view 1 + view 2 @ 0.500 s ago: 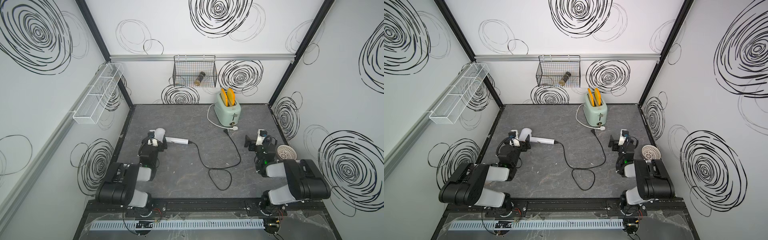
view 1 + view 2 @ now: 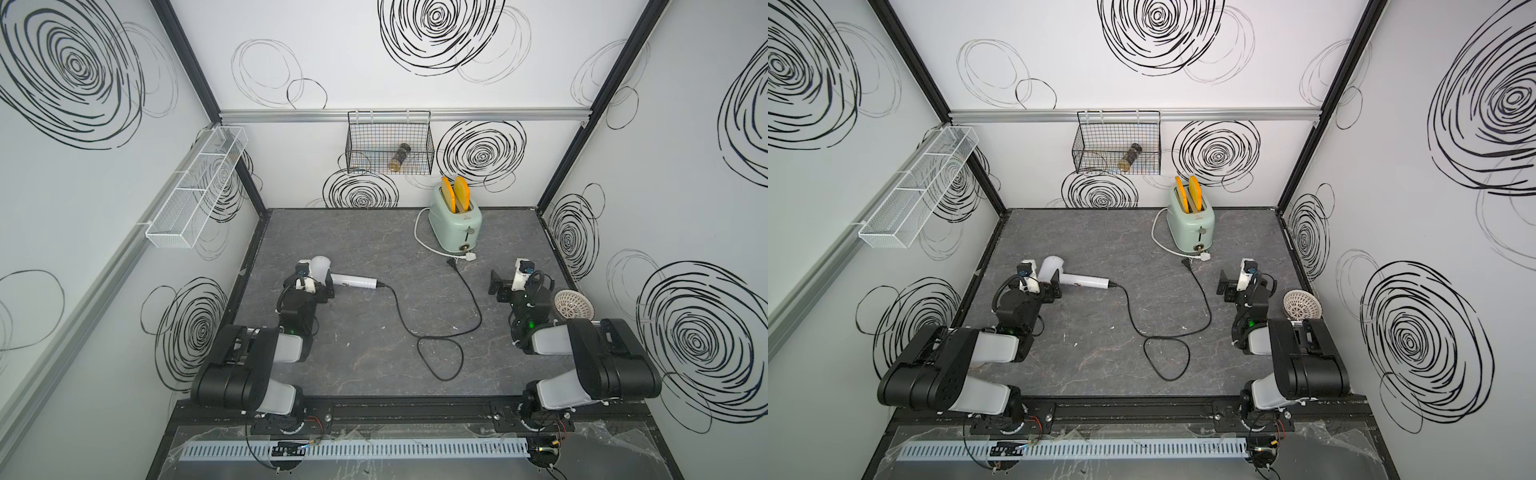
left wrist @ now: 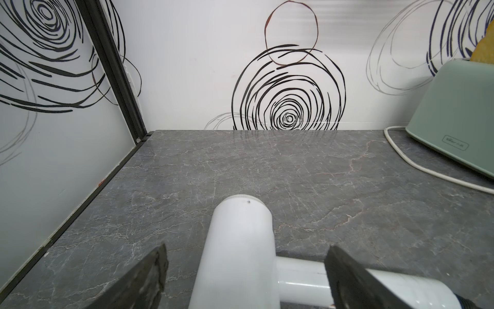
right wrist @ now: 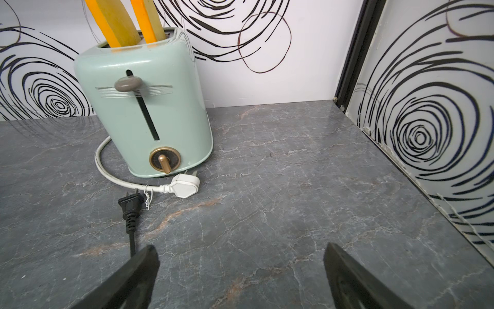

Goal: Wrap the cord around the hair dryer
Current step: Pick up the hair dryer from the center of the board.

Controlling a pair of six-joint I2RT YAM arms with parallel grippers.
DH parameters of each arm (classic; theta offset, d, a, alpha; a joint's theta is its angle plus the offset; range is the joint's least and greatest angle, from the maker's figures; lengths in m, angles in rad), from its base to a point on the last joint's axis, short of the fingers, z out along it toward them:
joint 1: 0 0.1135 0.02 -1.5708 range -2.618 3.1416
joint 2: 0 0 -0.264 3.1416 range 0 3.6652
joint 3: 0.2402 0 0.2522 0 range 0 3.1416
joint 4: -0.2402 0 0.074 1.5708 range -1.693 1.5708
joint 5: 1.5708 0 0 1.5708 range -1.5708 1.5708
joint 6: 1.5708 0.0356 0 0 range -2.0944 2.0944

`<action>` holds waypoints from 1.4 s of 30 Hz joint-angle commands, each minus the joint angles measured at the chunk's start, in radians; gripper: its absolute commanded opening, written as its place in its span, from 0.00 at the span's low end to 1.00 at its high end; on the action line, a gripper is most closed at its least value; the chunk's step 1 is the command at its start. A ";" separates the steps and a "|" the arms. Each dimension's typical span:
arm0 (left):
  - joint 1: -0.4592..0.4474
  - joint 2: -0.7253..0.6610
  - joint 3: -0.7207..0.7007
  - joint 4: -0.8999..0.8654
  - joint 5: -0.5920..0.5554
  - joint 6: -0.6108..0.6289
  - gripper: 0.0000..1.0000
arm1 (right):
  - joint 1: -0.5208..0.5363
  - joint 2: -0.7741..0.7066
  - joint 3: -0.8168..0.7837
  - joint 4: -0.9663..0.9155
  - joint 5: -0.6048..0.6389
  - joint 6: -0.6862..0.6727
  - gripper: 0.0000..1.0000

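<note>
Securing the hair dryer (image 3: 238, 235) comes first — left tool (image 3: 246, 251) straddles it, spread; right tool (image 4: 240, 248), also spread, should fetch the cord (image 4: 131, 207).

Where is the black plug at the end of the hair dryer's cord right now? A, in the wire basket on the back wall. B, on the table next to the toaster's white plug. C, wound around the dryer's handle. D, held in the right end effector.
B: the black plug lies flat on the table, right beside the white plug of the toaster.
</note>
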 commanded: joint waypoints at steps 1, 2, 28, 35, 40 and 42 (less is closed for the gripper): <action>0.005 -0.002 0.001 0.067 0.013 0.004 0.96 | 0.001 0.009 0.018 0.009 0.002 -0.010 0.98; 0.007 -0.003 0.001 0.066 0.016 0.003 0.96 | 0.000 0.011 0.020 0.007 -0.001 -0.011 0.98; -0.091 -0.059 0.806 -1.424 -0.213 -0.047 0.96 | 0.021 -0.160 0.727 -1.264 -0.164 0.208 0.98; -0.051 0.139 0.957 -1.698 -0.173 0.045 0.96 | 0.068 -0.118 0.862 -1.600 -0.181 0.185 0.98; -0.033 0.203 0.999 -1.689 -0.185 0.059 0.96 | 0.088 -0.119 0.854 -1.641 -0.199 0.172 0.98; -0.027 0.241 1.018 -1.695 -0.183 0.061 0.96 | 0.091 -0.117 0.845 -1.646 -0.198 0.169 0.98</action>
